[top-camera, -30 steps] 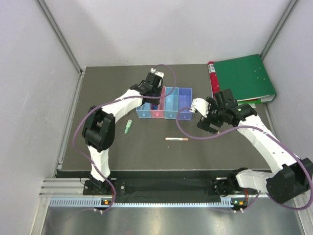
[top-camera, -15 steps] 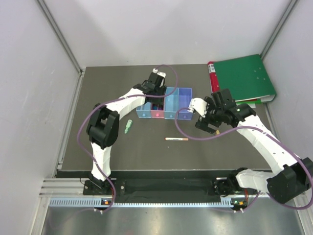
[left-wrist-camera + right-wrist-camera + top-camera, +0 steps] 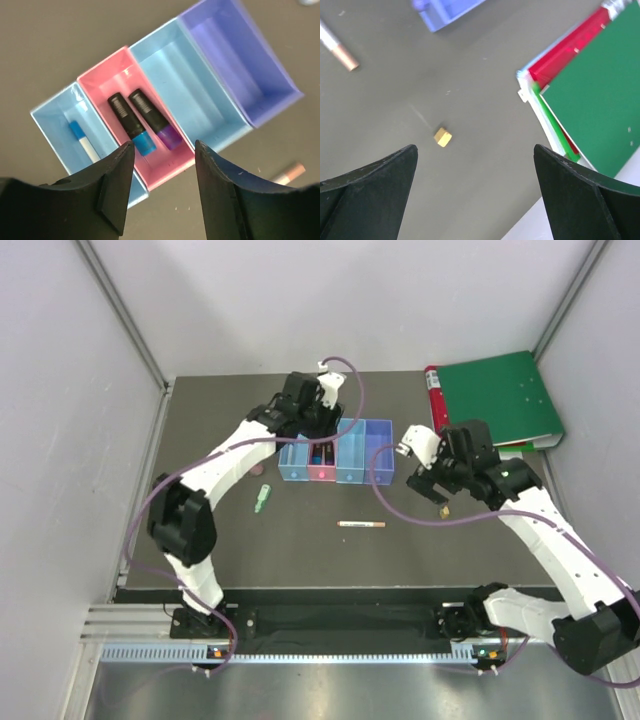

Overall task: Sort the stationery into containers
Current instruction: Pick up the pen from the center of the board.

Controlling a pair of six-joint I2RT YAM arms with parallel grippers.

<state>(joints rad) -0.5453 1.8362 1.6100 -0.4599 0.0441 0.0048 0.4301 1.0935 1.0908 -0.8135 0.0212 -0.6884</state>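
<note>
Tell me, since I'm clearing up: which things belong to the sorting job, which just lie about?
Job: bins, blue-tipped marker, purple-tipped marker, blue-white pen, green marker, white-orange pen, tan nub.
Lying about: green binder, red folder.

Dark grey tabletop (image 3: 300,560), pale grey walls (image 3: 350,300), aluminium corner posts (image 3: 121,310), slotted metal rail (image 3: 330,652) in front

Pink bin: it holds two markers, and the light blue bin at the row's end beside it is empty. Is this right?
Not quite. The pink bin holds two markers, but the end light blue bin is not empty: a blue-white pen lies in it. The left wrist view shows this.
</note>
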